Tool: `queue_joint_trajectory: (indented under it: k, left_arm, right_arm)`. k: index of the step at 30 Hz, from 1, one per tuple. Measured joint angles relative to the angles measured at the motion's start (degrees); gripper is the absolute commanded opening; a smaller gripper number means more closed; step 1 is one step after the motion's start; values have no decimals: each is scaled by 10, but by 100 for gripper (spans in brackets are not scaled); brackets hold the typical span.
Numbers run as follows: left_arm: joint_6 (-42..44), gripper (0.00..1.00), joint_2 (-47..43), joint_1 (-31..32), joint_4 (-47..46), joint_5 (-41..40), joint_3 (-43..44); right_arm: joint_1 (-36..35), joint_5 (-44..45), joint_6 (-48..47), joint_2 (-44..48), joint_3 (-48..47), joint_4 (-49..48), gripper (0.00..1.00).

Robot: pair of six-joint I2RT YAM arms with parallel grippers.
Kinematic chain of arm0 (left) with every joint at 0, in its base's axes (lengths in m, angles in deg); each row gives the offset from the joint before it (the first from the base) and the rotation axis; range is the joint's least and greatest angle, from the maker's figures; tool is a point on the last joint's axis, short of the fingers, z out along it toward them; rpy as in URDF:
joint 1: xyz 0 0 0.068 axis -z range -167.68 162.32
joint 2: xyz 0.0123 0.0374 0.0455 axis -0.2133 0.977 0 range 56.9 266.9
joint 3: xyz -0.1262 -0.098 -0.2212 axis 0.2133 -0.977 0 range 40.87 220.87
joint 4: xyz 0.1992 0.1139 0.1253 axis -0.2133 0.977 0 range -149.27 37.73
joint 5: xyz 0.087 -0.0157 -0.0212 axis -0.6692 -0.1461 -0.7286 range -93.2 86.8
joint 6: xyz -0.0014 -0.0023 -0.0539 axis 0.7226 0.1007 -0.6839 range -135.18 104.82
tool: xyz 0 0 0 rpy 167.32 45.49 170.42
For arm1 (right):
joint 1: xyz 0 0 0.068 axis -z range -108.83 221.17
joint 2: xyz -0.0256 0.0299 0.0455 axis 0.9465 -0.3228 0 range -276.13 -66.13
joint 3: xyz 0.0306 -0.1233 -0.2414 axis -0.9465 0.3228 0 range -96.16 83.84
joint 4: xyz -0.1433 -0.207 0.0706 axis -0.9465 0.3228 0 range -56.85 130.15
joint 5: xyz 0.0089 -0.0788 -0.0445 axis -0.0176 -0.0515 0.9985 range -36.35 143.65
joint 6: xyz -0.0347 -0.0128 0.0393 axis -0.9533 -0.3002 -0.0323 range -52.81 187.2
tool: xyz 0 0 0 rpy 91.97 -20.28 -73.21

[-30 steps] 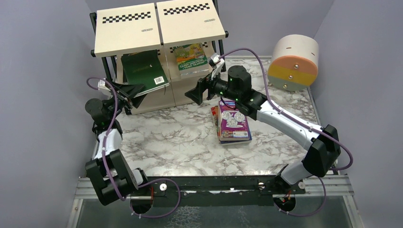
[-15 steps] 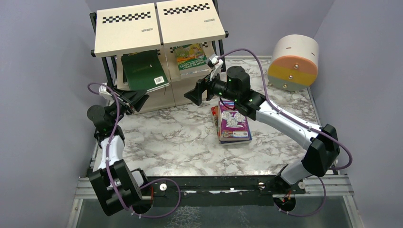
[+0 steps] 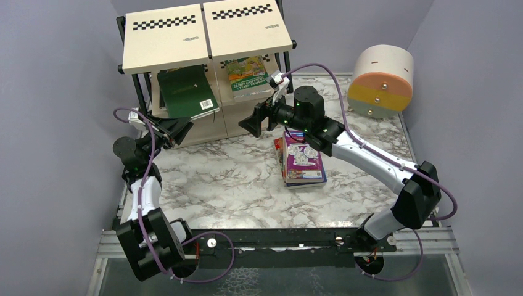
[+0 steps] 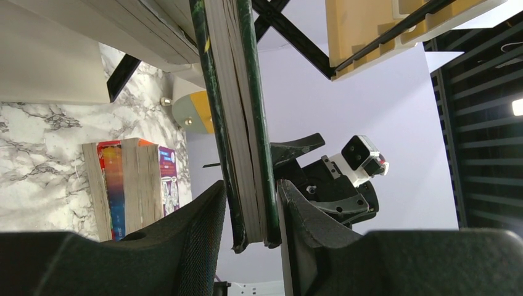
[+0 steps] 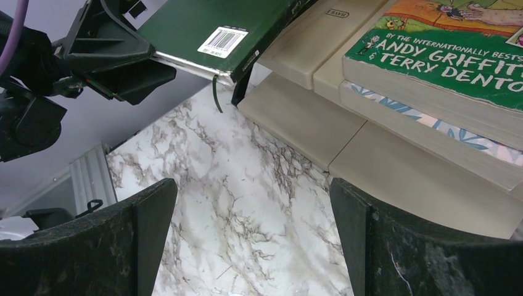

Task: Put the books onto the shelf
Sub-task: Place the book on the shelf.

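While right jaws gape empty, left jaws flank the half-hidden green book (image 4: 237,123), grip unclear.

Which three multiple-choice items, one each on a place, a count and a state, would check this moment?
1. Where does the green book lie?
A) flat on the table
B) on the shelf, under a top board
C) in the right claw

2. How many checkered strips show on top of the shelf?
A) four
B) one
C) two

3. How is the right claw?
A) open and empty
B) shut on a book
C) shut on a cable

Answers:
1 B: its barcode corner juts out from beneath the top board.
2 C: each of the two top boards carries one strip.
3 A: in the right wrist view its fingers stand wide apart, with only the table between them.
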Motion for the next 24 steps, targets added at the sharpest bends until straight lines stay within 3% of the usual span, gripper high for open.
queue_joint_trajectory:
  k: [13,24]
  left_arm:
    - [-12,29,0,-3,-13,-11,0]
    - [-31,21,-10,-15,-30,-37,-10]
  right_arm:
    - [0,1,0,0,0,0,92]
    - [-3,5,-4,0,0,0,92]
